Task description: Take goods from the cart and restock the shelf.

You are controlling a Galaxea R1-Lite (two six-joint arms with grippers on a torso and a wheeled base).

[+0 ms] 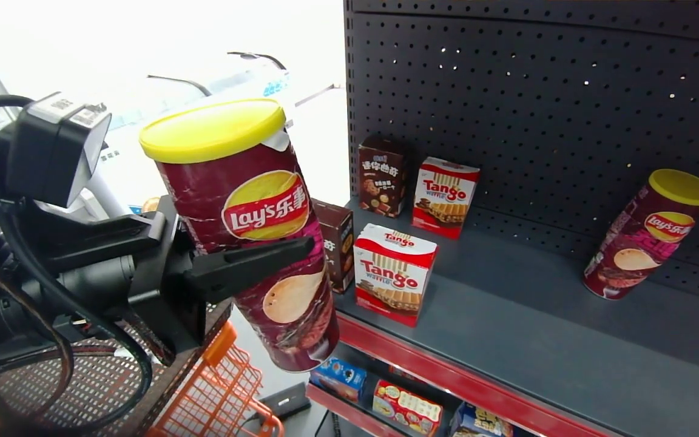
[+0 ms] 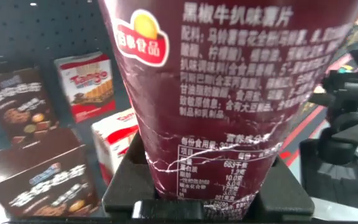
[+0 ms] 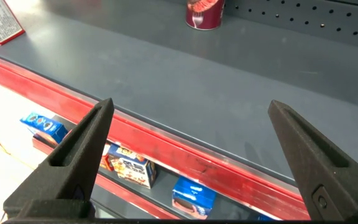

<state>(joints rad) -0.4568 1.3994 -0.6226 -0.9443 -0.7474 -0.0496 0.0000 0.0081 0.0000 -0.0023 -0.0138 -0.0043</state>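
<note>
The grey shelf (image 1: 537,328) has a wide bare stretch between its goods, which looks like the gap meant for restocking; the orange cart (image 1: 228,388) sits low beside the shelf's end, below the left arm, presumably as the source of stock; the chip can (image 1: 228,182) is held in the air off the shelf's left end, above the cart and level with the shelved goods, lid up and leaning slightly, so it can probably be set down on its base; a matching can (image 1: 647,237) stands far along the shelf by the pegboard back, well apart from the boxes, suggesting where its kind belongs; two wafer boxes (image 1: 393,273) and two dark cookie boxes (image 1: 381,176) stand in paired rows at the left end, faces outward; the left gripper (image 1: 264,258) is clenched around the held can's middle, its arm reaching in sideways from the left; the right gripper (image 3: 191,109) is held spread wide and empty in front of the shelf, pointing toward it.
</note>
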